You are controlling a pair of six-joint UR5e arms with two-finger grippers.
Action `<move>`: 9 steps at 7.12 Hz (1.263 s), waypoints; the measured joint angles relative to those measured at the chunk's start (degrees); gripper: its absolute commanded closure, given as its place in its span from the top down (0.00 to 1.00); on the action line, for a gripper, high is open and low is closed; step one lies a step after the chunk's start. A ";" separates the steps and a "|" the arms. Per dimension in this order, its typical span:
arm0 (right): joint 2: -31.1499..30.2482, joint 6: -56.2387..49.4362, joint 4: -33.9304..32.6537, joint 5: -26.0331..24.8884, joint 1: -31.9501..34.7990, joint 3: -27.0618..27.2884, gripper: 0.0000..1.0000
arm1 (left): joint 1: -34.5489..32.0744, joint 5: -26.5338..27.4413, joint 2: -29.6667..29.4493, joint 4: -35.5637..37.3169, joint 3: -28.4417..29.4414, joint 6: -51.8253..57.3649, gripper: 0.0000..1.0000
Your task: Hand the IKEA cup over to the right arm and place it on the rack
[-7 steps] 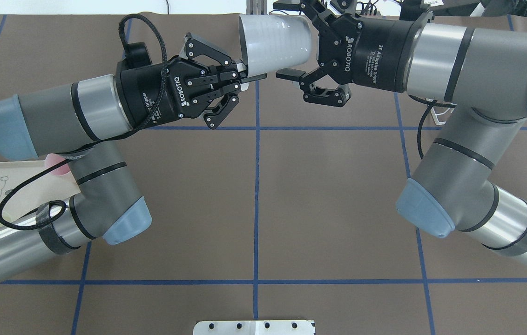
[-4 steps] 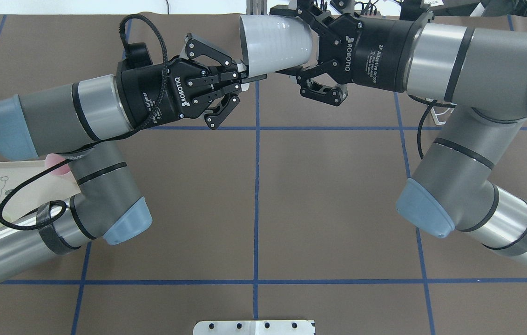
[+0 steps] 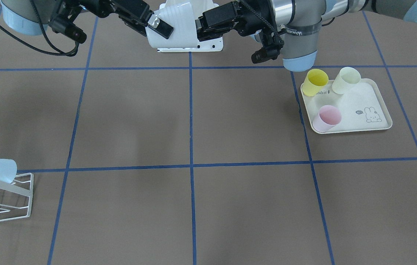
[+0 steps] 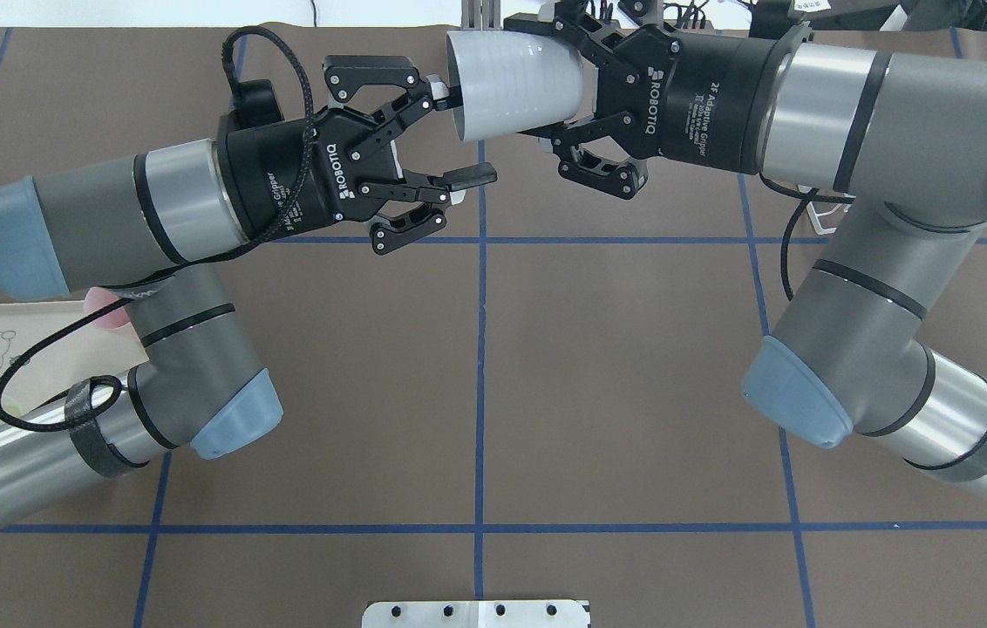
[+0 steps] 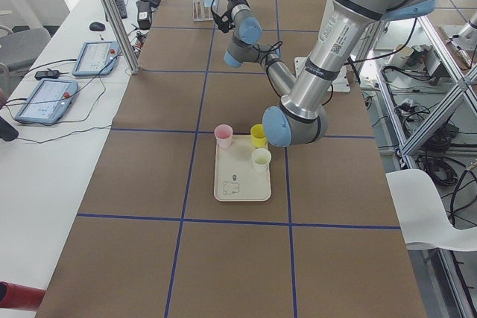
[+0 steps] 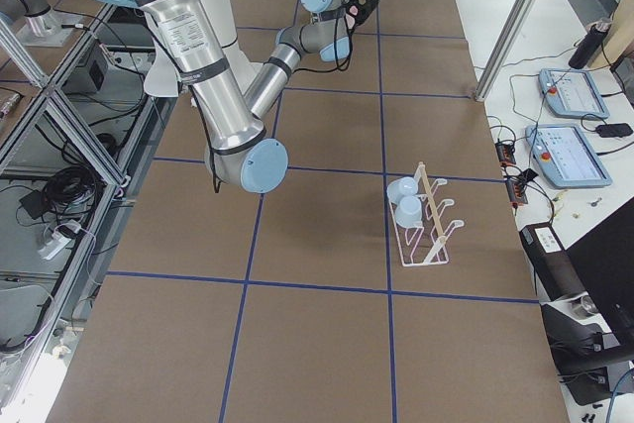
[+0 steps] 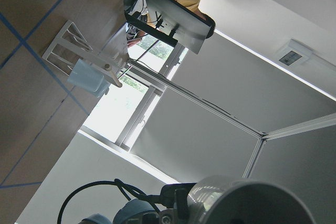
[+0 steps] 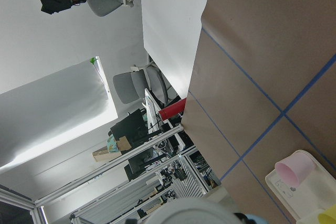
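Two grippers meet above the table (image 4: 633,392): the right gripper (image 4: 541,78) clamps the white cup (image 4: 493,87) at its base, while the left gripper (image 4: 457,131) stands spread wide just beside the rim.

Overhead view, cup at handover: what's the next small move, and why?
Probably back the left gripper straight away from the cup. Its jaws stand open, with one fingertip close by the rim, while the right gripper is shut on the cup's base end. Clearing first should avoid a knock when the right arm swings toward the rack.
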 measured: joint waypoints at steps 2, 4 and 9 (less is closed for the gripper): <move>-1.23 -3.43 -0.27 0.53 0.86 -0.10 0.00 | -0.29 -0.83 1.82 0.20 -0.10 2.81 0.67; -7.56 -16.22 -1.09 1.28 2.61 -1.32 0.00 | -0.40 -1.07 3.83 0.32 0.19 6.87 0.67; -18.27 -74.17 -27.15 16.76 25.79 -4.78 0.00 | -0.17 -0.83 5.11 0.54 0.76 9.23 0.67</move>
